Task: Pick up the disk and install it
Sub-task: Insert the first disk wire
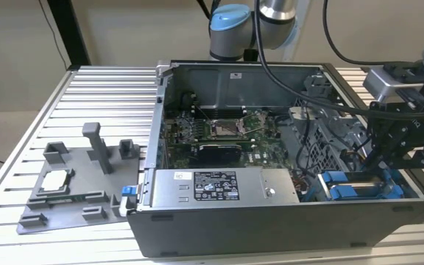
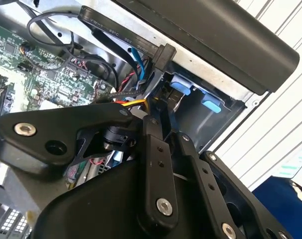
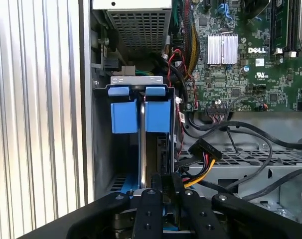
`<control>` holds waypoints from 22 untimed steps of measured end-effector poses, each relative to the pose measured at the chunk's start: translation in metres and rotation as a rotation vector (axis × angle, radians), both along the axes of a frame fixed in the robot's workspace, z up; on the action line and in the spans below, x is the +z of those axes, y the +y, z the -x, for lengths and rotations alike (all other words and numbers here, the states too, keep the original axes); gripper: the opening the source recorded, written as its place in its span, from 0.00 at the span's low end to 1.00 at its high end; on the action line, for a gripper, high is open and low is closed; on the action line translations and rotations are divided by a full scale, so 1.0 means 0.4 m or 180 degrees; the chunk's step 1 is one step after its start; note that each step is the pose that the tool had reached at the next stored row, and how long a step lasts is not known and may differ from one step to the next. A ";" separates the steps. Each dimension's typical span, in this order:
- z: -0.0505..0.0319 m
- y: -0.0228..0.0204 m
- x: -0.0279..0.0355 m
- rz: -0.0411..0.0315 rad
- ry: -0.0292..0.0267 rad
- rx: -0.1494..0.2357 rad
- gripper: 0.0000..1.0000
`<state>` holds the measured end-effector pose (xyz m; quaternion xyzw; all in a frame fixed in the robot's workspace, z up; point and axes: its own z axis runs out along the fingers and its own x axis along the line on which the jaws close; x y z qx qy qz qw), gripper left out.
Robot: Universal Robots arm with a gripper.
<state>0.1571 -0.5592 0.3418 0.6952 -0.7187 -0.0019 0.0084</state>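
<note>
Arm reaching down from the exterior view's upper right into the open computer case (image 1: pixel 271 232), wrist roughly vertical, gripper (image 1: pixel 377 163) lowered over the drive bay in the case corner at the exterior view's lower right. Disk (image 1: pixel 359 185) sitting in that bay, standing on edge inside its blue plastic frame, blue tabs facing up out of the case. Fingers (image 3: pixel 166 191) close together at the disk's upper edge in the first wrist view, apparently pinching it, though actual contact hidden; cannot tell for certain whether clamped or merely alongside. Long axis of the disk (image 3: pixel 150 144) running straight away from the gripper (image 3: pixel 163 185) in the first wrist view, thin metal edge seen end-on between two blue frame tabs, parallel to the adjacent case side wall. First wrist view giving what the exterior view lacks: motherboard (image 3: pixel 250 64) with finned heatsink (image 3: pixel 222 49), perforated end of the power supply (image 3: pixel 138 30), bundled red, yellow and black cables (image 3: pixel 201 167) just beside the bay. Second wrist view adding black gripper linkage (image 2: pixel 156 164) in close-up and two blue tabs (image 2: pixel 191 92) against the case wall. Exterior view alone giving the grey fixture tray (image 1: pixel 68 190) on the slatted table (image 1: pixel 20 127), well apart from the case, holding a small square chip (image 1: pixel 56 179).
</note>
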 end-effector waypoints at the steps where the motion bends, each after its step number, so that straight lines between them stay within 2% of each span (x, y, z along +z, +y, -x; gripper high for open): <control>1: 0.000 0.000 -0.001 0.0000 0.0000 0.0000 0.00; 13: 0.000 0.000 -0.006 -0.0002 -0.0002 0.0016 0.00; 22: -0.001 0.000 -0.020 0.0001 -0.0002 0.0021 0.00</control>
